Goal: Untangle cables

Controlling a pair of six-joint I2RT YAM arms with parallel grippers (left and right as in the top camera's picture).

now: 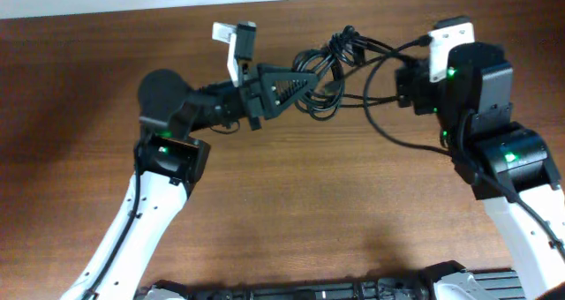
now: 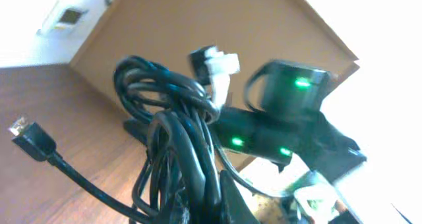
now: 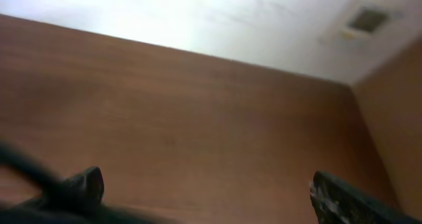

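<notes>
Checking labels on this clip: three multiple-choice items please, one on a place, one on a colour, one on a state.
1. Where is the cable tangle?
A) at the left jaws, between the arms
B) at the table's near edge
C) on the right arm's base
2. Cable colour?
A) white
B) red
C) black
3. The right jaws are:
A) shut on a plug
B) wide open
C) shut, empty
Answers: 1 A, it bunches at the left jaws; 2 C, every cord is black; 3 B, the fingertips stand far apart.
</notes>
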